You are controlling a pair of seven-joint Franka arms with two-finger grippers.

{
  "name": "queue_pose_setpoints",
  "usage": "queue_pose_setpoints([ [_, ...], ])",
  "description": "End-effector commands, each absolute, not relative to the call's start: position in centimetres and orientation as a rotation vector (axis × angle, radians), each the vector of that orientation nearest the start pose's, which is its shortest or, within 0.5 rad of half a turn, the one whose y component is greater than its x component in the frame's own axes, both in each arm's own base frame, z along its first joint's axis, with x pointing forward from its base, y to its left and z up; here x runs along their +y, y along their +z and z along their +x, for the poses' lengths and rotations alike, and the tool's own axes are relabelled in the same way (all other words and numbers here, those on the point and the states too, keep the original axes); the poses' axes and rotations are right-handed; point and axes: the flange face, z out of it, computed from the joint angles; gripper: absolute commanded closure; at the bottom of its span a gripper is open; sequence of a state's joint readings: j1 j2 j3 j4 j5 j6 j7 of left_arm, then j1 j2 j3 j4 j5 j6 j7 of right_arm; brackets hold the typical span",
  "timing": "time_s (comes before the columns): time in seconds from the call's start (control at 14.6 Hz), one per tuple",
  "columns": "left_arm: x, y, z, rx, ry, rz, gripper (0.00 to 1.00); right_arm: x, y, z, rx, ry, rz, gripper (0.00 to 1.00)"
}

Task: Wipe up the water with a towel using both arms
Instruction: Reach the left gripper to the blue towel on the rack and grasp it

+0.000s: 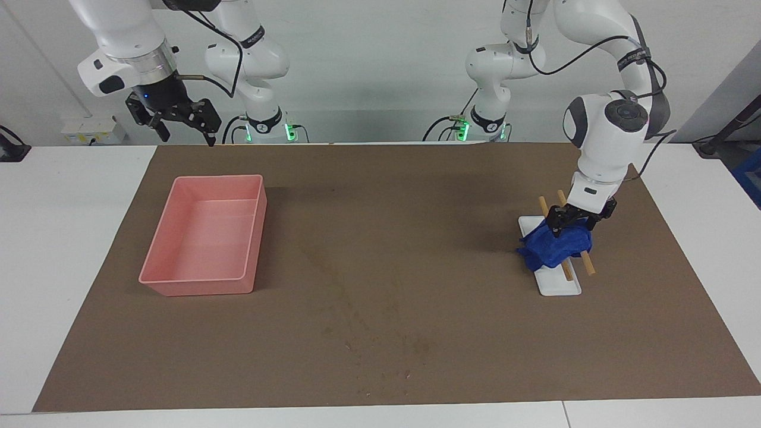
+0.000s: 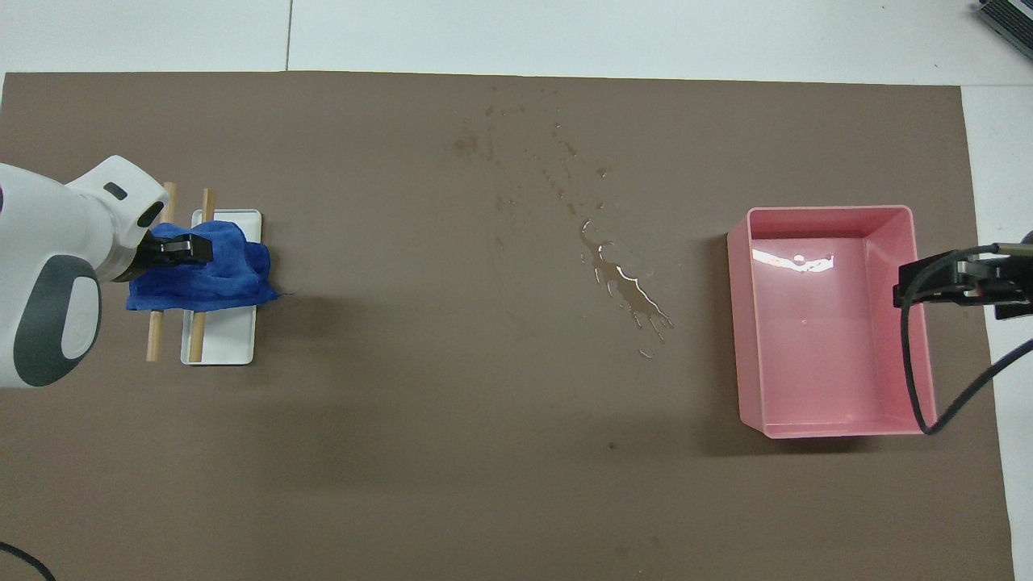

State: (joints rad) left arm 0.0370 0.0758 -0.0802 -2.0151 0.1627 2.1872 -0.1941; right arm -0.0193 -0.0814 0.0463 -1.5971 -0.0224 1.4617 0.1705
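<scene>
A: Tool on the left arm (image 1: 575,226)?
B: Spread wide, down astride the towel (image 1: 559,246), which drapes two wooden rods (image 1: 588,264) over a white tray (image 1: 562,286), three o'clock in the facing view.
A: Right tool (image 1: 185,135)?
B: Wide too, waiting aloft by the pink bin (image 1: 202,279), ten o'clock. Water (image 2: 625,286) pools in the middle of the bench (image 1: 59,238).
</scene>
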Motion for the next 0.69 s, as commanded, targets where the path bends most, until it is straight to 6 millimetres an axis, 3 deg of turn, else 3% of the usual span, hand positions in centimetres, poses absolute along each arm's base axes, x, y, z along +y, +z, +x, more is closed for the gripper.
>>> queue_pose_setpoints([
  [0.0,-1.7,42.8,56.8,-0.103,-0.196,-2.996,0.46,1.3,64.8,51.1,0.252,0.068,-3.167,0.00],
  [0.34,-1.5,42.9,56.9,-0.105,-0.186,-2.994,0.96,1.2,64.9,51.2,0.254,0.051,-3.164,0.00],
  [0.41,-1.5,43.0,57.0,-0.103,-0.186,-2.994,1.00,1.1,65.0,51.2,0.256,0.049,-3.164,0.00],
  [0.62,-1.4,43.9,57.3,-0.105,-0.155,-2.988,1.00,1.1,65.1,51.3,0.263,0.029,-3.161,0.00],
])
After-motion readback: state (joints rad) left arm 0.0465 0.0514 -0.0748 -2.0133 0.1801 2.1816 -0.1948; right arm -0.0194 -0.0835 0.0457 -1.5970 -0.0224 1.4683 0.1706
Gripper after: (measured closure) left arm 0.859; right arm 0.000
